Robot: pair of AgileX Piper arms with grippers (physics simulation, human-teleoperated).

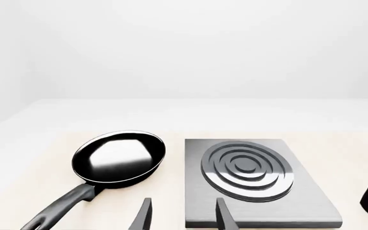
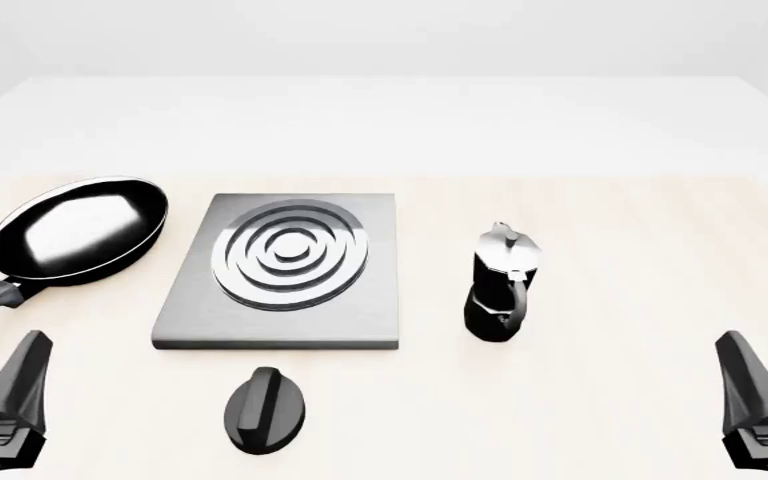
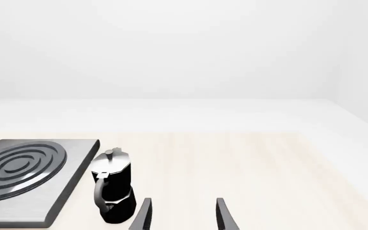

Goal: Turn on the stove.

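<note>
Pale wood table [image 2: 598, 400] under blank white walls. Stove [image 2: 284, 320], a brushed-grey slab with ringed silver burner [image 2: 291, 255], sits left of centre; its ridged black dial [image 2: 265, 409] lies apart on the table, just before the slab's near edge. Glossy pan [image 2: 77, 230] to the left, moka pot [image 2: 502, 285] to the right, bare wood beyond. Left gripper [image 1: 180, 215] and right gripper [image 3: 180, 215] hang spread at the near corners, holding nothing.
</note>
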